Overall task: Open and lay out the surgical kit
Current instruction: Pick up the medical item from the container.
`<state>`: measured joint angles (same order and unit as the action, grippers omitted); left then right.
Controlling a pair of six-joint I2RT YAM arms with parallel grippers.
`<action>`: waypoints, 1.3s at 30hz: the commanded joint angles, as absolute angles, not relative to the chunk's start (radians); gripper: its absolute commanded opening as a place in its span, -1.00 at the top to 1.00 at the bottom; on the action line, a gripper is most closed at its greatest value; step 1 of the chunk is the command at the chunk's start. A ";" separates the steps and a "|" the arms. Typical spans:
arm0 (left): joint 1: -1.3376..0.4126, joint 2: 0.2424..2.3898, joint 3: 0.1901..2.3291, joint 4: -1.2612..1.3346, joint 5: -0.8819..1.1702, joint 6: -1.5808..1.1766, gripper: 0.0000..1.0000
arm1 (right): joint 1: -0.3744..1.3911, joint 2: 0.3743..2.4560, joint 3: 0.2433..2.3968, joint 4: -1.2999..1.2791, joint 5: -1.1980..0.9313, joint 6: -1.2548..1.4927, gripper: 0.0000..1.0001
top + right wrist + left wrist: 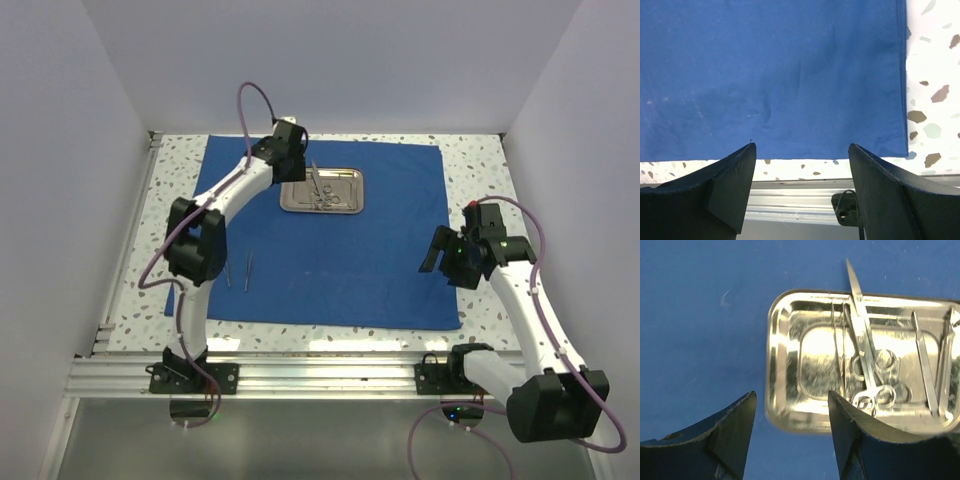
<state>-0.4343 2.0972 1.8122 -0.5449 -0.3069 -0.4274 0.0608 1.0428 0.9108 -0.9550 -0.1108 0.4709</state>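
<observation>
We judge it partly done: the blue wrap lies spread flat. 2 slim tools lie out behind our left pincer, which is parted and empty above the tray, where scissors and others wait. Our right pincer gapes empty over the wrap's corner.

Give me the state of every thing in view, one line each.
Blue cloth: spread flat.
Steel tray: on the cloth, holding instruments.
Scissors: closed, in tray, tip over rim.
Two slim tools: lying on the cloth, outside tray.
Left gripper: open, empty, above tray.
Right gripper: open, empty, above cloth's corner.
</observation>
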 commanded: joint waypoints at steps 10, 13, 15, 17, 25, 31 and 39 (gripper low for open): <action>-0.437 2.487 2.223 -0.620 -0.195 -0.439 -0.25 | 0.064 1.003 0.971 -1.048 -0.037 0.491 -0.57; -0.437 2.499 2.210 -0.600 -0.189 -0.437 -0.25 | 0.064 1.011 0.969 -1.048 -0.029 0.494 -0.57; -0.437 2.511 2.212 -0.598 -0.190 -0.430 -0.24 | 0.064 1.017 0.968 -1.045 -0.029 0.495 -0.57; -0.437 2.520 2.209 -0.606 -0.192 -0.420 -0.19 | 0.064 1.026 0.968 -1.040 -0.029 0.495 -0.57; -0.443 2.603 2.263 -0.724 -0.273 -0.370 0.41 | 0.064 1.054 0.969 -1.029 -0.028 0.489 -0.57; -0.443 2.580 2.185 -0.742 -0.276 -0.357 1.00 | 0.064 1.057 0.954 -1.011 -0.055 0.488 -0.57; -0.437 2.399 2.105 -0.715 -0.259 -0.353 1.00 | 0.064 1.060 0.956 -0.985 -0.098 0.480 -0.57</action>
<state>-0.4397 2.4687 2.1399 -0.6392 -0.2863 -0.3698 0.0608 1.0607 0.9318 -1.0153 -0.0589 0.4889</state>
